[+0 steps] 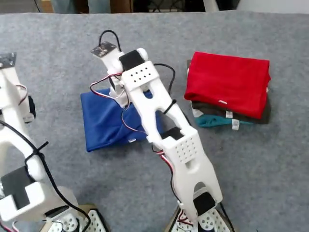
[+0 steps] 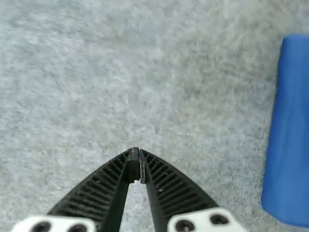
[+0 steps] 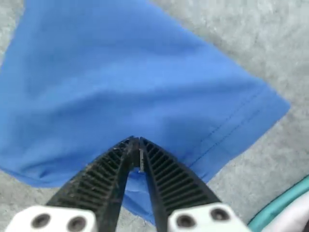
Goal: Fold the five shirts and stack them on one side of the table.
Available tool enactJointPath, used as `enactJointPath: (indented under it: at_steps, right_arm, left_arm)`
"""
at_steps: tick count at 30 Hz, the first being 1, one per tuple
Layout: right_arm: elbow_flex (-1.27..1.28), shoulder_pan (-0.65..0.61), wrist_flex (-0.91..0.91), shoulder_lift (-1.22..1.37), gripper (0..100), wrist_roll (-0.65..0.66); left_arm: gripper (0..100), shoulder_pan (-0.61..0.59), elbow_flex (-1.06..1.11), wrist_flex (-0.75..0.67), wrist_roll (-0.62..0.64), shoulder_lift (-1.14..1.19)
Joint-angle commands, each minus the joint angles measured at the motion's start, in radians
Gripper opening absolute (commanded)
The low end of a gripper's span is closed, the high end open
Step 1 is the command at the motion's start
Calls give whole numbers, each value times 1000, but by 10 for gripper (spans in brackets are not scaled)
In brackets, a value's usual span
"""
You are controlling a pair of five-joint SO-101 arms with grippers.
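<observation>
A folded blue shirt [image 1: 104, 123] lies flat on the grey table cover [image 1: 58, 58], left of centre. My right arm [image 1: 159, 116] stretches over it, and my right gripper [image 3: 135, 143] hangs shut just above the blue shirt [image 3: 120, 82] with no cloth visibly between its fingers. To the right sits a stack with a red shirt [image 1: 227, 82] on top, a dark shirt [image 1: 263, 116] under it and a teal shirt [image 1: 215, 122] at the bottom. At the table's left edge my left gripper [image 2: 135, 155] is shut and empty over bare cover, with the blue shirt [image 2: 289, 130] off to one side.
The arm bases [image 1: 72, 220] stand at the near edge of the table. White labels [image 1: 235, 124] stick out of the stack's near side. Open grey cover lies between the blue shirt and the stack, and along the far side.
</observation>
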Motion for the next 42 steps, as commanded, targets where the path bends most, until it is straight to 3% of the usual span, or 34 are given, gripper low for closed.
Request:
enactJointPath:
  at_steps: [1,9,17,20,26,32,37,42]
  right_arm:
    - [76,35,9,-33,15,-9]
    - [364,38,9,-191,15,-54]
    - [634,143,0,-412,15,-51]
    - [743,155,-66,-430,15,-52]
    - [886,163,-244,-426,15,-58]
    - [848,193,-192,-486,15,-58]
    - [792,204,-91,-578,15,-57]
    - [782,175,-97,-639,15,-58]
  left_arm:
    - [30,-7,42,-29,-5,-51]
    - [30,-8,56,-29,-5,-51]
    - [30,1,56,-32,-6,-51]
    - [30,54,56,-32,-5,-51]
    - [30,277,48,-92,54,-52]
    - [30,443,45,-224,115,-51]
    - [32,498,51,-339,121,74]
    - [30,486,-93,-261,121,324]
